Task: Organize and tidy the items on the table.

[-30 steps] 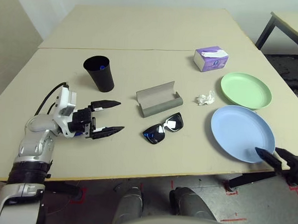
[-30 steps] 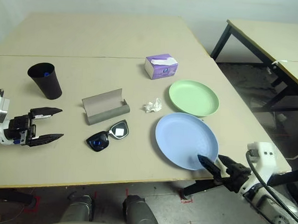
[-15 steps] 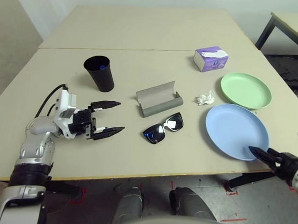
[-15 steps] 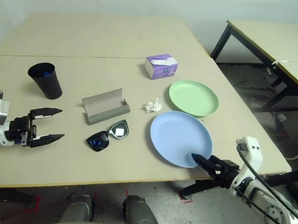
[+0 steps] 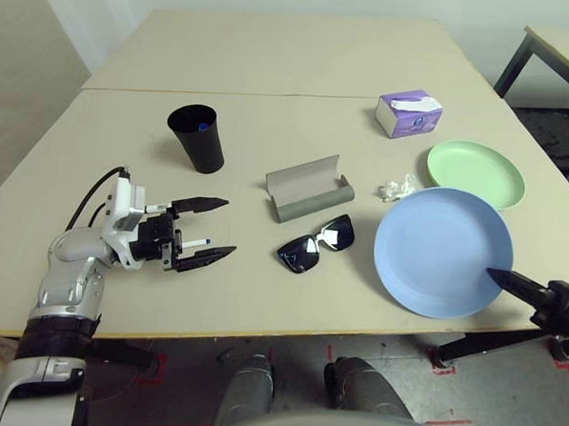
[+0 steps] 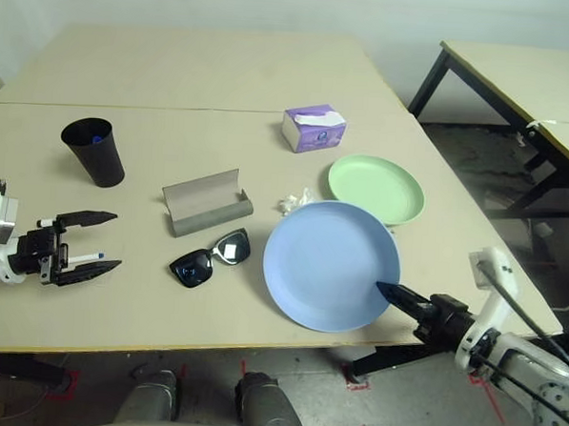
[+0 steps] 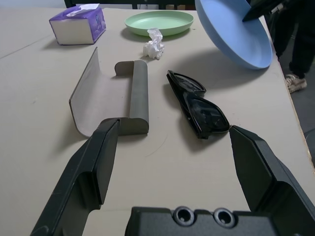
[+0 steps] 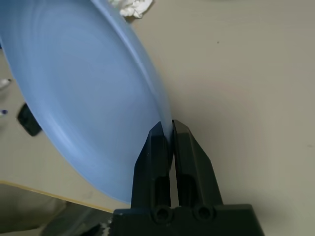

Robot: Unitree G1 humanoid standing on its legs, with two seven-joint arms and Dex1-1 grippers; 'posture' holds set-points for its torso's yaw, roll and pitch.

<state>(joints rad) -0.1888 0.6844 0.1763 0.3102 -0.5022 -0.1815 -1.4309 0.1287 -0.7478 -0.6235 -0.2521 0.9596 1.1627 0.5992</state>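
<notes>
While the right gripper [image 8: 173, 157] has its jaws clamped on the blue plate's [image 5: 442, 252] rim, plate tilted, raised over the near right corner of the table [image 5: 260, 312], left gripper [image 5: 205, 233] has jaws wide apart near the left edge. Black cup [image 5: 197, 139], toward the left edge, holds something blue. Grey glasses case [image 5: 310, 189], open, empty; long axis runs left to right, right end angled toward the far edge.

no legible words, brands, numbers or signs, a small round emblem on the side of the purple tissue box [image 5: 409, 115], well out beyond the open jaws of the left gripper [image 5: 232, 226], any lettering too small to tell
</notes>
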